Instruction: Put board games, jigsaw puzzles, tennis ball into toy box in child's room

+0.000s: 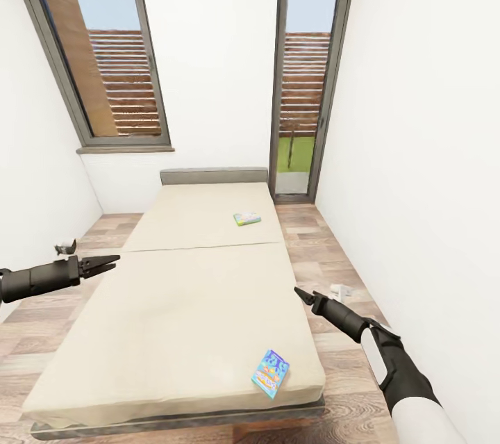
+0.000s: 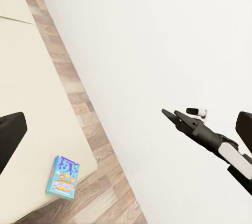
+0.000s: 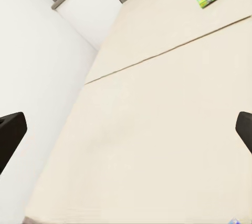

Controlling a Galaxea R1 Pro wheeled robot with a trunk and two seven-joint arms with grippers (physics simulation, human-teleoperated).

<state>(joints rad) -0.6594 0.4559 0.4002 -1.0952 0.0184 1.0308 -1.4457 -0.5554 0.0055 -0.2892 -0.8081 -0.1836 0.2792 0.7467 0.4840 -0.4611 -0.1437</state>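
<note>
1. The robot stands at the foot of the bed [image 1: 187, 291], facing its length, with an arm held out over each long side. That stance looks like lining up for a pick rather than reaching yet.
2. The blue game box [image 1: 271, 374] lies flat near the bed's close right corner, just inside the edge. It is the nearer of the two and probably the first one to fetch.
3. The green game box [image 1: 247, 219] lies flat far up the mattress, right of centre, near the grey headboard [image 1: 214, 176]. It is well apart from both arms.
4. The left gripper [image 1: 104, 264] hovers over the bed's left edge, holding nothing; in the head view its jaws look slightly parted, and its wrist view shows the fingers wide apart.
5. The right gripper [image 1: 301, 294] hangs beside the bed's right edge, above the floor [image 1: 333, 388], empty. Its tips look nearly together in the head view, yet its own camera shows them spread, so I take it as open.
6. The right wall [image 1: 417, 187] stands close, leaving only a narrow strip of floor there. The small white object [image 1: 340, 290] seen against that strip is the right gripper's own camera.
7. The mattress top is otherwise bare, so sliding a box toward the edge looks unobstructed.
</note>
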